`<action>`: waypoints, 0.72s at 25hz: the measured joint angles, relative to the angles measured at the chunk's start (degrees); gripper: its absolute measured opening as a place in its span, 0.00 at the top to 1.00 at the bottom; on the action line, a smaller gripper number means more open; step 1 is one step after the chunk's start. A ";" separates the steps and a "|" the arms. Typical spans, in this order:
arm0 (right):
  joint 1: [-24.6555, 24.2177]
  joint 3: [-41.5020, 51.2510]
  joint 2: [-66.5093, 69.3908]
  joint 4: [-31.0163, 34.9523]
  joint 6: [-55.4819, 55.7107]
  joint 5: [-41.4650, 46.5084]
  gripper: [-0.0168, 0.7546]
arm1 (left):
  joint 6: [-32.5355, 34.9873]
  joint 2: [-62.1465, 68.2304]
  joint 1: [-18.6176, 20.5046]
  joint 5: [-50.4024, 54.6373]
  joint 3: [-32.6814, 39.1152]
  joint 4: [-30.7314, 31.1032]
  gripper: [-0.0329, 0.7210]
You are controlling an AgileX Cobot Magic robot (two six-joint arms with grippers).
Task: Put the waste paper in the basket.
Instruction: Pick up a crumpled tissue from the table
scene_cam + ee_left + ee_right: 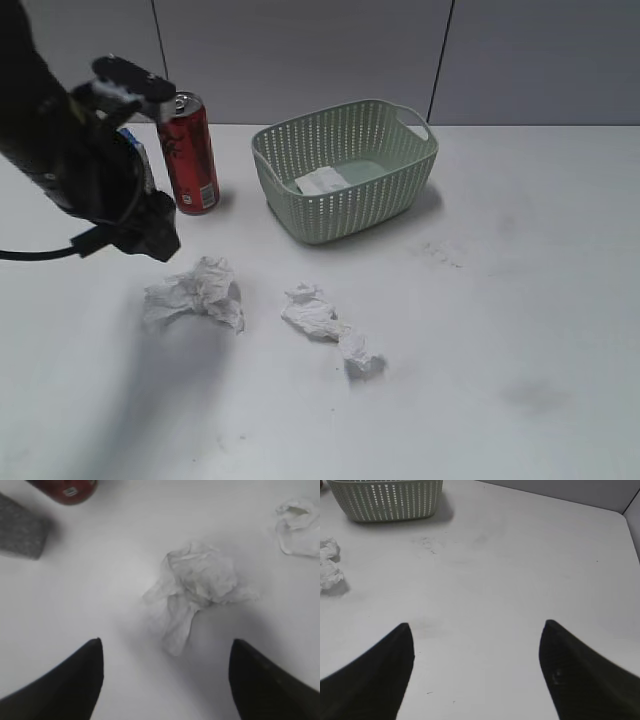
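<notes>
Left gripper (166,652) hangs spread wide above the nearest waste paper (192,592); a second scrap (325,322) lies rightward, a third (321,181) inside the basket (345,165); right gripper (476,640) gapes empty; thin tissue could tear or slip if pinched off-centre.

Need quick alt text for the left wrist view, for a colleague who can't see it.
A crumpled white paper scrap lies on the white table ahead of the open left gripper. A second scrap sits top right, a red can top left.
</notes>
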 joint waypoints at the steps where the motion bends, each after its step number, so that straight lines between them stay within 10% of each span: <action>1: 0.00 0.00 0.00 0.00 0.00 0.00 0.21 | 0.00 2.49 -0.58 -0.77 -0.83 0.39 0.17; 18: 0.00 0.00 0.00 0.00 0.06 0.00 0.21 | 0.13 22.73 -2.21 -10.21 -3.73 0.49 0.18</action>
